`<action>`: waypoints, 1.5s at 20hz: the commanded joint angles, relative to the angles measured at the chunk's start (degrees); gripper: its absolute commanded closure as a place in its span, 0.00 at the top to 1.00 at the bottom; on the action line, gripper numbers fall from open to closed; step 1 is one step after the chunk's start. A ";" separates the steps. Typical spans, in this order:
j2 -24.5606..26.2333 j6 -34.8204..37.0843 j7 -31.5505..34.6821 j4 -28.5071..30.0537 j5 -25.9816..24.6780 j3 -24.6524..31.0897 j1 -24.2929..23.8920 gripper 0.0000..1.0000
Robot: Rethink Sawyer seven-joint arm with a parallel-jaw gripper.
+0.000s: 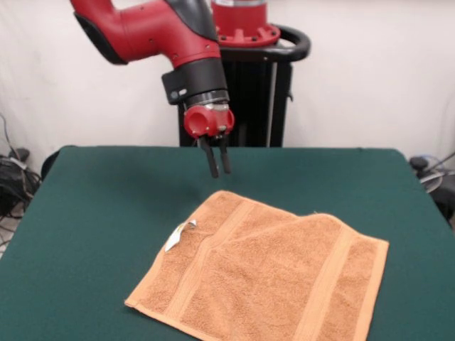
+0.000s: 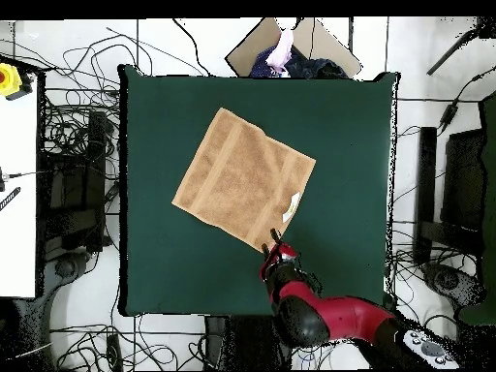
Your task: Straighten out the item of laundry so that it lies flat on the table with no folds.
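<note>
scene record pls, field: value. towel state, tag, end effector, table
towel: orange-tan towel spread on the table, set at an angle to its edges; looks almost flat, slight fold line near the far edge
tag: white tag flipped out at the towel's edge
end effector: end effector above the table just beyond the towel's far corner, holding nothing, fingers fully open
contact: none with towel

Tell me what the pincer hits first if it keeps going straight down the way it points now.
Probably the towel at its corner nearest the robot, or the bare table just beside it. The pincer hangs above the cloth, pointing down. In the overhead view its tips sit right at that corner, so depth leaves this uncertain.
</note>
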 commanded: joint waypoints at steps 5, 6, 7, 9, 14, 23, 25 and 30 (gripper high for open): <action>-1.44 -3.35 11.39 -4.97 -1.91 -0.98 8.99 1.00; -1.19 -3.71 11.07 -5.50 -1.81 -1.57 9.97 1.00; -0.85 -3.82 11.00 -5.91 -1.76 -1.93 10.49 1.00; 1.23 -1.64 11.46 -7.30 -1.91 -1.77 11.03 1.00; 7.06 13.95 11.93 -8.14 -0.90 4.51 5.21 1.00; 12.19 19.98 12.27 -11.44 2.51 3.87 3.78 1.00; 12.68 19.85 12.47 -11.68 2.15 4.36 3.15 1.00; 13.61 17.82 12.12 -11.96 -0.05 6.06 0.97 1.00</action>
